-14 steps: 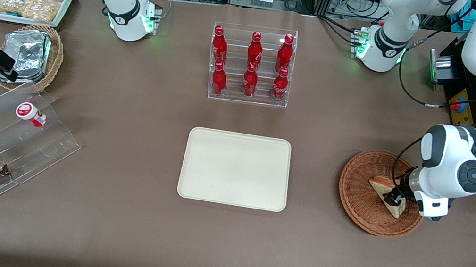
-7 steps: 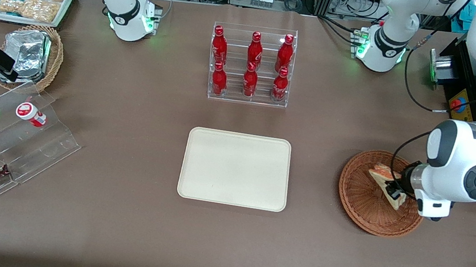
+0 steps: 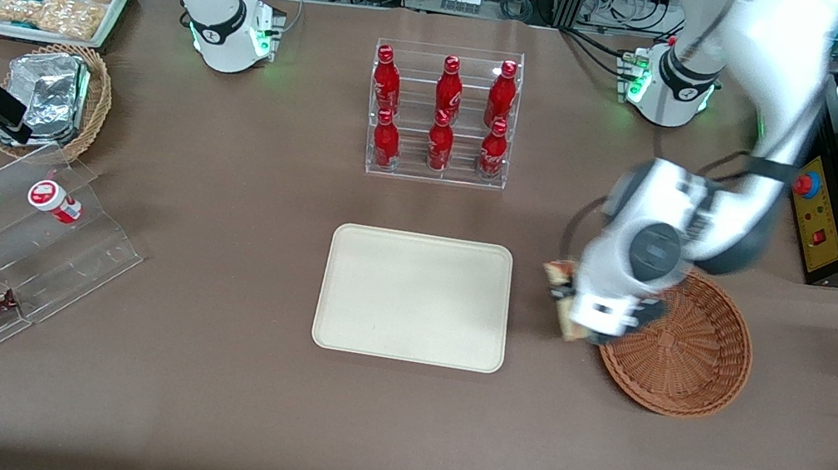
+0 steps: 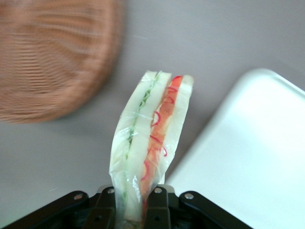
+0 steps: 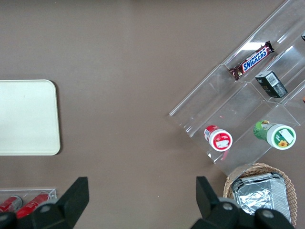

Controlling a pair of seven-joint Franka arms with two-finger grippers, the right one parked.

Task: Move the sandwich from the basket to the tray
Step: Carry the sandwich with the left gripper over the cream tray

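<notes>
Brown tabletop (image 3: 196, 368) between basket (image 3: 688, 370) and tray (image 3: 414, 298); gripper (image 3: 562, 298) clamping sandwich (image 4: 150, 138).

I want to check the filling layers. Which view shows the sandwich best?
The left wrist view: the sandwich is in the middle of it, green and red layers clear, gripper shut on it. The front view shows only a small part of it beside the basket. The right wrist view does not show it.

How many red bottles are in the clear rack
6. Three bottles stand in the upper row and three in the lower row nearer the camera. None seem hidden. The claw, holding the sandwich, is between basket and tray.
</notes>
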